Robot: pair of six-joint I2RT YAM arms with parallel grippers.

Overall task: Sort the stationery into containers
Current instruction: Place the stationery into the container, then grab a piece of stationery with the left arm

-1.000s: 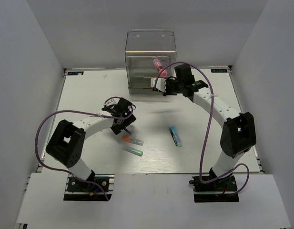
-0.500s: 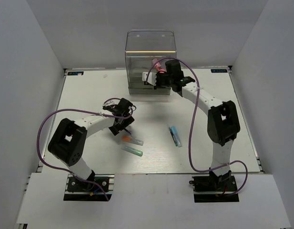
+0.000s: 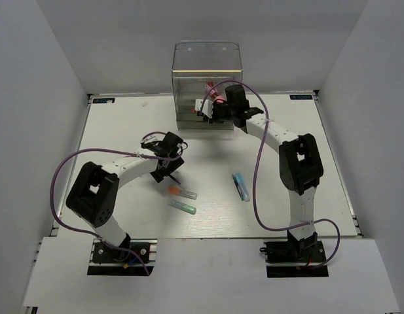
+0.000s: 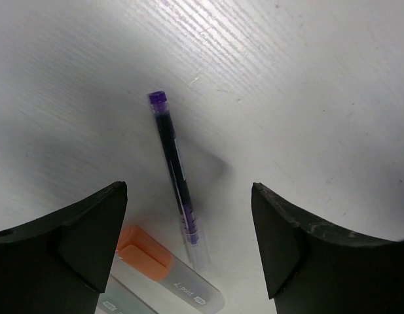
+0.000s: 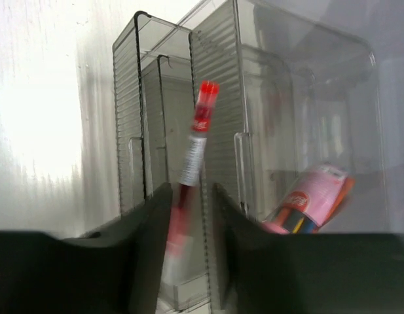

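my left pincer [image 4: 186,196] hangs released over the thin dark pen [image 4: 175,170]. my right pincer [image 5: 192,193] has the thin red pen [image 5: 196,140] between its jaws at the organiser [image 5: 254,98]; whether it grips, i cannot tell.

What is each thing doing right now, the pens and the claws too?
left claw, open above the dark pen
dark pen, lying flat on the table
right claw, around the red pen, grip unclear
red pen, tilted at the organiser
organiser, upright
pink cylinder, inside the organiser
orange-tipped marker, lying on the table
green-tipped marker, lying on the table
light-blue marker, lying on the table
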